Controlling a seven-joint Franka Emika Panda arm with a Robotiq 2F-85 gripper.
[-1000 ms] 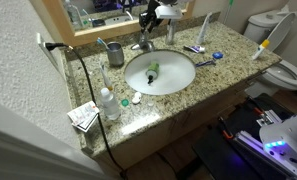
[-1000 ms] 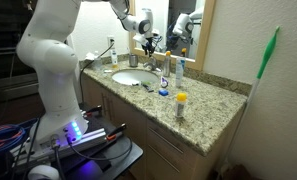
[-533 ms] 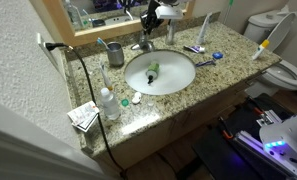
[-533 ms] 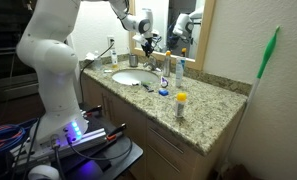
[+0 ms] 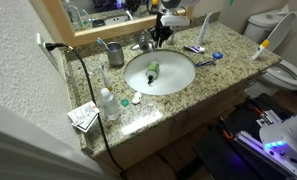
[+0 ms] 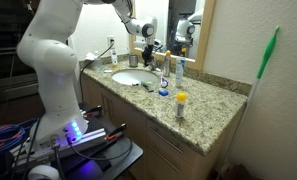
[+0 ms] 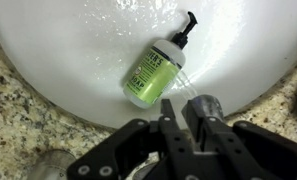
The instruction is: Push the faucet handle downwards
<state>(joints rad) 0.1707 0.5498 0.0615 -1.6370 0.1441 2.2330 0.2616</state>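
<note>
The small chrome faucet (image 5: 142, 45) stands at the back rim of the white oval basin (image 5: 130, 78). In the wrist view its shiny chrome handle (image 7: 205, 103) lies right at my gripper's tips, over the basin wall (image 7: 78, 60). My gripper (image 7: 180, 108) points down with its two black fingers partly open, and nothing shows clamped between them. In both exterior views the gripper (image 5: 160, 36) (image 6: 148, 52) hangs just above the faucet. A green soap bottle (image 7: 153, 70) lies on its side in the basin.
A grey metal cup (image 5: 115, 53) with toothbrushes stands beside the faucet. A white bottle (image 5: 108, 103) and a black cable (image 5: 84, 85) are on the granite counter's end. Small bottles (image 6: 181, 103) stand on the counter. The mirror frame is right behind the faucet.
My gripper has moved sideways and a little lower, from beside the faucet to over it. The bottle and other items have not moved.
</note>
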